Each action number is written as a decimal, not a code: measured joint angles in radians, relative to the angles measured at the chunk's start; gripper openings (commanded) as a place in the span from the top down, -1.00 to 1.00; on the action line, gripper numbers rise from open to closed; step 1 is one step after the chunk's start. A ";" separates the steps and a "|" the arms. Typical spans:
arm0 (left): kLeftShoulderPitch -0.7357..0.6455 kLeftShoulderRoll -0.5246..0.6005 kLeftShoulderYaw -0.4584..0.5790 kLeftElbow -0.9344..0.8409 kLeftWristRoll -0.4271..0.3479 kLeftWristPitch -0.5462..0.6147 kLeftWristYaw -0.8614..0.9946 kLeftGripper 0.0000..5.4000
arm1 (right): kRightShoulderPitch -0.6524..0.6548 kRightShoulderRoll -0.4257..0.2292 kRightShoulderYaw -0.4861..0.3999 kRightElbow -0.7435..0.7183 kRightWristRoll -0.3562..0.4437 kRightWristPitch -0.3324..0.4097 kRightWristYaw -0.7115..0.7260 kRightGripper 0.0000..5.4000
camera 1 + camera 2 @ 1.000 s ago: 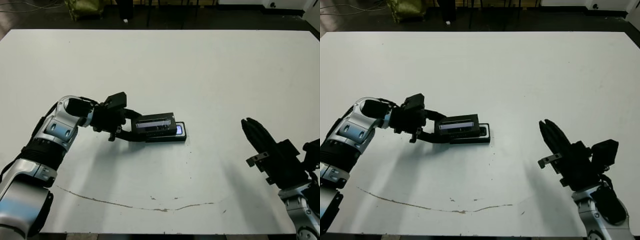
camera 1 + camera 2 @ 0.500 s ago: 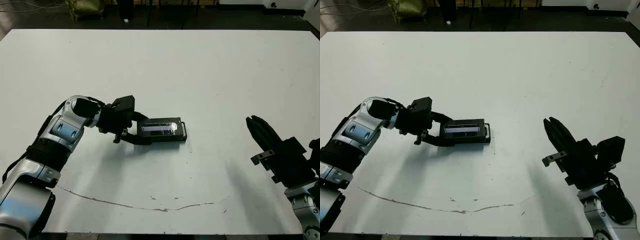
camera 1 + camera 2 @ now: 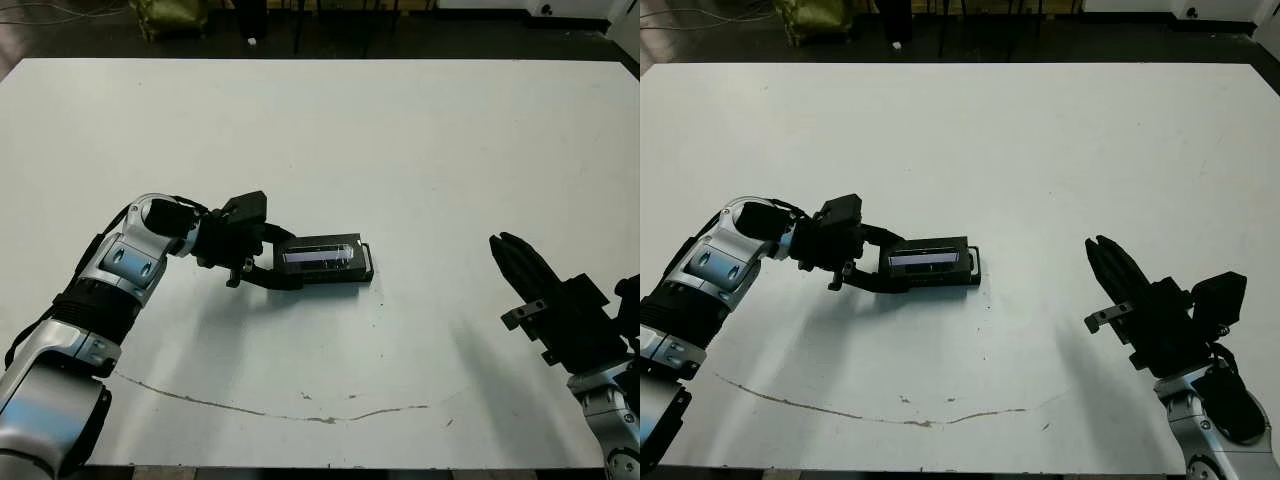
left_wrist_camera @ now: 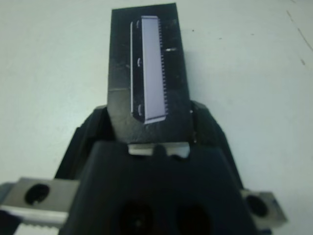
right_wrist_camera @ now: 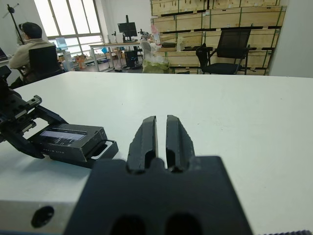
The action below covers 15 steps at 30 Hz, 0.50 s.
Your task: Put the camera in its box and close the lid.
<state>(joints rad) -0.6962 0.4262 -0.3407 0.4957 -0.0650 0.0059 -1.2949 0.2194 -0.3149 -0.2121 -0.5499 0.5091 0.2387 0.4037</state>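
**Lid down on the box, left gripper clamped on it**

One box (image 3: 362, 272), black, lying near the middle of the white bench (image 3: 400, 150), well clear of every edge. Covered almost fully by one lid (image 3: 322, 257), flat and level on top, silvery strip upward; only the box's right end and a thin lower rim showing past it. Contents hidden under the lid; camera not visible, whether inside cannot be told.

Left gripper (image 3: 268, 262) reaching in from the left side of the bench, fingers closed against the lid's left end, one on each long side, as seen also in the left wrist view (image 4: 146, 93).

Right gripper (image 3: 1110, 270) hanging above the bench near its right front corner, well apart from the box, fingers pressed together and holding nothing; same seen in the right wrist view (image 5: 160, 139).

Against one second ago: lid then raised and tilted above the box, with a bluish glint showing at the box's right end; now lowered flat and that glint covered. Against half a second ago: hardly any change.

Counted: one box, one lid, two grippers. One thin curved dark mark (image 3: 270, 410) along the front of the bench.
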 measured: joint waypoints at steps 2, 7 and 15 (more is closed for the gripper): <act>0.000 0.000 0.003 0.012 0.000 -0.008 0.005 0.14 | 0.000 0.000 0.000 -0.001 -0.007 -0.002 0.000 1.00; 0.000 -0.007 0.009 0.038 -0.004 -0.024 0.005 0.14 | -0.004 0.000 0.001 0.000 -0.011 -0.011 0.006 1.00; -0.003 -0.024 0.013 0.088 -0.001 -0.037 0.009 0.14 | -0.006 0.000 0.002 -0.001 -0.015 -0.022 0.001 1.00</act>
<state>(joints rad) -0.6990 0.4017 -0.3275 0.5836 -0.0664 -0.0309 -1.2860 0.2136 -0.3148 -0.2097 -0.5506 0.4941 0.2166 0.4050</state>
